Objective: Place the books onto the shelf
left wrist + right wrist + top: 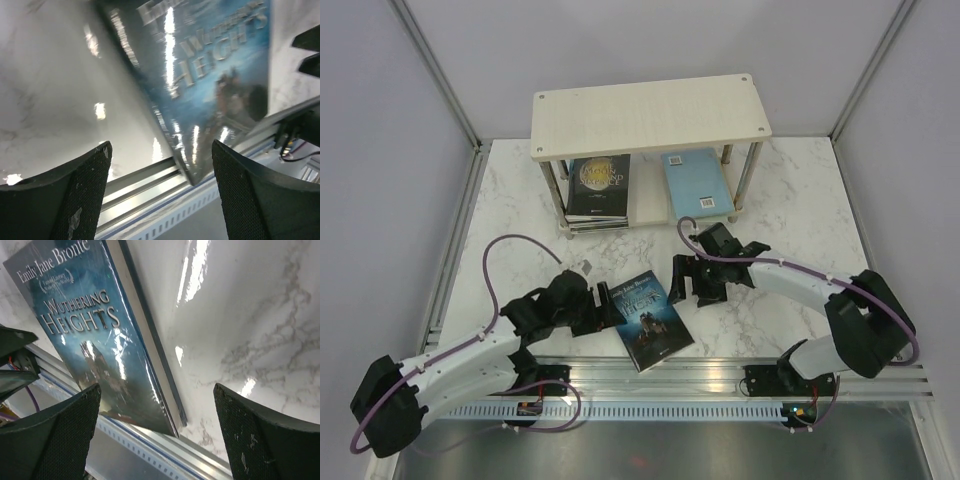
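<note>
Left gripper (610, 308) agape and empty, Wuthering Heights book (652, 320) flat just to its right, long axis crosswise to its reach, right gripper (690, 285) likewise agape just past the opposite long edge.

White marble table (790, 200) — two-tier wooden shelf (650, 115) at back, blue book (653, 320) flat near front

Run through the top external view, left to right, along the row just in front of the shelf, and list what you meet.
left gripper → Wuthering Heights book, lying flat → right gripper
</note>
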Robot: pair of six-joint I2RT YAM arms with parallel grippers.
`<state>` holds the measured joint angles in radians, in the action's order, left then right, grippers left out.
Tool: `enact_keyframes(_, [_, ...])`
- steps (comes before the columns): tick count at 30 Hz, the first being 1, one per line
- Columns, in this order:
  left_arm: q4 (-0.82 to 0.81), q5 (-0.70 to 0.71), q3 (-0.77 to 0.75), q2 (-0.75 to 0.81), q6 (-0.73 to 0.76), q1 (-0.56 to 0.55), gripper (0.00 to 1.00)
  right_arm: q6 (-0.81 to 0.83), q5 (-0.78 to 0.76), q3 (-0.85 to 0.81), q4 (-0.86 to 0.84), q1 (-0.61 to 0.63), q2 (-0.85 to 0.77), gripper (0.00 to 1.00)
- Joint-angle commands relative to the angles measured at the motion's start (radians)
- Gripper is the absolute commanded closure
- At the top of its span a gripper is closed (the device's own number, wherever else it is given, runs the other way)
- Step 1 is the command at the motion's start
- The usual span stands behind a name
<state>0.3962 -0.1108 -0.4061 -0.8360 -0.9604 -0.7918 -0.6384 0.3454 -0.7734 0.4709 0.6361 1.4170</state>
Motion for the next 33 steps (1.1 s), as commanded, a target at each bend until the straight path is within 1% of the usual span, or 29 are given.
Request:
enact_keyframes(1, [-0.046,0.052,0.097,0.061,-0.164,0.0,0.16,0.028,0.046,-0.017,-0.198,-0.004,0.069,0.04])
enact_keyframes(2, [-0.051,0.063,0.133,0.058,-0.179,0.0,0.16,0.028,0.058,-0.015,-0.215,-0.006,0.088,0.04])
enact_keyframes(6, [-0.068,0.069,0.184,-0.001,-0.235,0.0,0.16,0.003,0.09,0.022,-0.307,-0.004,0.172,0.05])
enact_keyframes(7, [-0.109,0.072,0.205,-0.02,-0.245,0.0,0.16,-0.013,0.099,0.035,-0.349,-0.004,0.18,0.05])
enact_keyframes(8, [-0.138,0.074,0.217,-0.031,-0.25,0.0,0.16,-0.021,0.104,0.051,-0.35,-0.004,0.187,0.05])
enact_keyframes(9, [-0.178,0.076,0.23,-0.043,-0.255,0.0,0.15,-0.03,0.119,0.081,-0.397,-0.004,0.2,0.05])
enact_keyframes(12, [-0.374,0.056,0.291,-0.121,-0.29,0.0,0.15,-0.069,0.159,0.146,-0.494,-0.006,0.241,0.06])
enact_keyframes(13, [-0.438,0.042,0.308,-0.156,-0.311,0.0,0.17,-0.082,0.171,0.166,-0.523,-0.004,0.252,0.07])
enact_keyframes(14, [-0.55,0.021,0.334,-0.213,-0.322,0.0,0.18,-0.111,0.185,0.181,-0.572,-0.004,0.27,0.08])
enact_keyframes(15, [-0.592,0.01,0.34,-0.245,-0.331,0.0,0.19,-0.124,0.193,0.212,-0.592,-0.003,0.279,0.09])
enact_keyframes(18, [-0.744,-0.021,0.366,-0.297,-0.347,-0.001,0.25,-0.147,0.218,0.255,-0.643,-0.006,0.283,0.18])
enact_keyframes(19, [-0.769,-0.024,0.378,-0.295,-0.353,-0.001,0.3,-0.149,0.222,0.26,-0.644,-0.006,0.281,0.27])
enact_keyframes(21, [-0.798,-0.029,0.382,-0.253,-0.353,-0.001,0.34,-0.144,0.225,0.278,-0.644,-0.006,0.264,0.34])
enact_keyframes(22, [-0.798,-0.029,0.38,-0.23,-0.351,-0.001,0.44,-0.144,0.225,0.283,-0.644,-0.003,0.258,0.38])
enact_keyframes(24, [-0.768,-0.023,0.378,-0.181,-0.35,-0.001,0.56,-0.144,0.225,0.287,-0.64,-0.004,0.238,0.39])
enact_keyframes(25, [-0.743,-0.018,0.369,-0.122,-0.35,-0.001,0.74,-0.144,0.225,0.287,-0.635,-0.004,0.234,0.4])
enact_keyframes(27, [-0.689,-0.004,0.357,-0.068,-0.35,-0.001,0.94,-0.142,0.224,0.278,-0.621,-0.004,0.218,0.4])
enact_keyframes(28, [-0.624,0.005,0.342,-0.02,-0.342,0.0,0.98,-0.144,0.224,0.273,-0.615,-0.004,0.211,0.39])
enact_keyframes(30, [-0.594,0.005,0.329,0.027,-0.328,-0.001,0.98,-0.142,0.224,0.255,-0.582,-0.01,0.174,0.36])
enact_keyframes(31, [-0.552,0.006,0.313,0.073,-0.324,-0.001,0.98,-0.142,0.221,0.249,-0.563,-0.012,0.151,0.29])
enact_keyframes(33, [-0.502,0.011,0.287,0.116,-0.304,0.0,0.98,-0.136,0.205,0.229,-0.487,-0.03,0.051,0.18])
